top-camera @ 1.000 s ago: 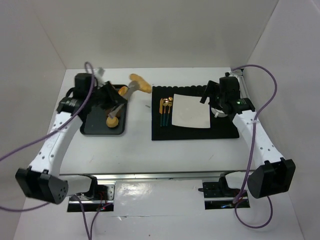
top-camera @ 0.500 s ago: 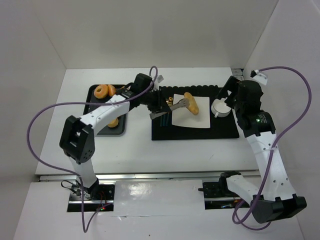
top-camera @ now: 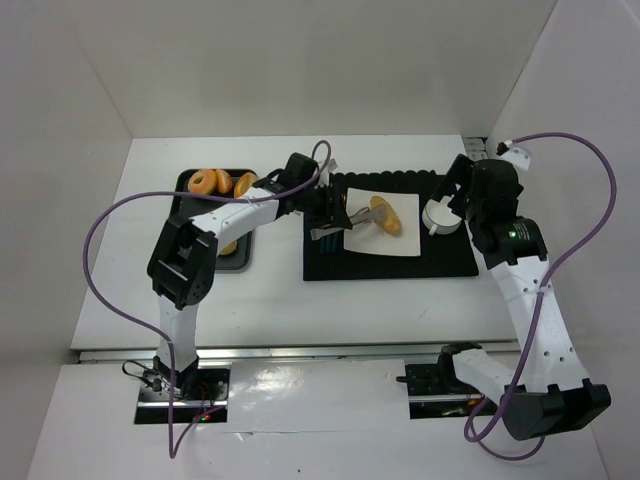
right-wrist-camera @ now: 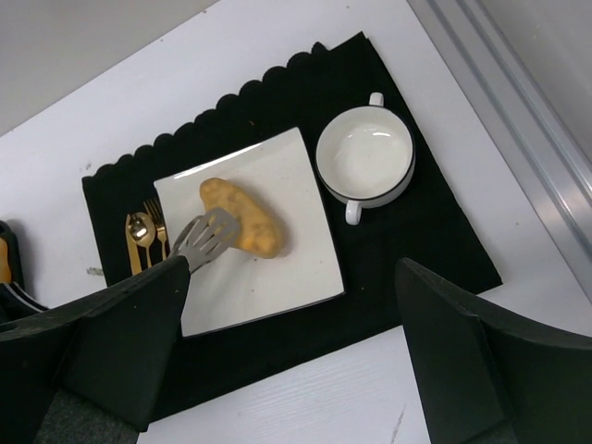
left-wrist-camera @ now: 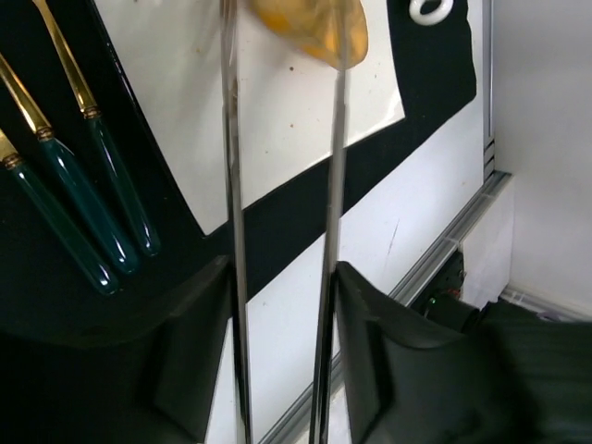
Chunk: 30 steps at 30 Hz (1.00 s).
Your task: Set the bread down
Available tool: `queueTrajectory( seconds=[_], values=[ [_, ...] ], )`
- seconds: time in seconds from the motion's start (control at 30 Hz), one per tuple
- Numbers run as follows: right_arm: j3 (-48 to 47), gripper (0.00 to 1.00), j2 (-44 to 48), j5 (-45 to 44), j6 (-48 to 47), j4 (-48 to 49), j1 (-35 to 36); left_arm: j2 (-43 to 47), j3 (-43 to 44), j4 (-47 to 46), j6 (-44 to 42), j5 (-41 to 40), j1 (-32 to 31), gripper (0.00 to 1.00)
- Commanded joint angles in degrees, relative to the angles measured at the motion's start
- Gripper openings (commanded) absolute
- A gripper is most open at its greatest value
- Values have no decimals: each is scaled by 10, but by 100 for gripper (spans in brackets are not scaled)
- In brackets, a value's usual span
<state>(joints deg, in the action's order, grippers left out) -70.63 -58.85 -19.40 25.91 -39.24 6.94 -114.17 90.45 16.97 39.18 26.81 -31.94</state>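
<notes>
The bread [top-camera: 385,215] is a long golden-tan roll lying on the white square plate [top-camera: 385,243]. My left gripper [top-camera: 325,212] holds metal tongs [top-camera: 355,220], whose slotted head touches the roll's left side. In the left wrist view the two tong arms [left-wrist-camera: 231,185] run up from my left gripper [left-wrist-camera: 282,287] to the bread [left-wrist-camera: 310,23] at the top edge. In the right wrist view the bread [right-wrist-camera: 242,217] rests on the plate [right-wrist-camera: 277,277] with the tongs' head [right-wrist-camera: 205,236] against it. My right gripper [right-wrist-camera: 296,370] is open and empty above the mat; it also shows in the top view [top-camera: 462,190].
A black placemat [top-camera: 390,262] holds the plate, a white two-handled bowl [top-camera: 440,216] and gold cutlery with green handles [left-wrist-camera: 83,213]. A dark tray [top-camera: 205,258] at the left carries orange ring donuts [top-camera: 210,182] and other pastries. A metal rail runs along the table's right edge.
My left arm has carried the bread in the tongs from beside the tray over to the plate, where it now lies. My right arm has moved right and higher.
</notes>
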Motion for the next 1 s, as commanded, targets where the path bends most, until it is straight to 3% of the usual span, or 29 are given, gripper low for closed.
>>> queueTrajectory(
  seconds=[0.0, 0.1, 0.4, 0.67, 0.73, 0.97],
  values=[
    [-13, 99, -6, 5, 2, -2, -6, 26, 29, 11, -13, -14, -4, 60],
    [-13, 99, -6, 11, 7, -2, -6, 39, 29, 27, -19, -28, -4, 65],
    [-13, 99, -6, 22, 7, 3, -6, 104, 66, 103, -52, -93, -9, 64],
    [0, 99, -6, 27, 7, 16, -6, 208, 62, 223, -120, -307, -9, 53],
    [7, 99, -12, 43, 13, 21, -6, 225, 25, 228, -125, -387, -9, 51],
    [7, 99, -41, 82, 13, 32, -6, 250, -97, 206, -92, -522, -50, 49]
  ],
)
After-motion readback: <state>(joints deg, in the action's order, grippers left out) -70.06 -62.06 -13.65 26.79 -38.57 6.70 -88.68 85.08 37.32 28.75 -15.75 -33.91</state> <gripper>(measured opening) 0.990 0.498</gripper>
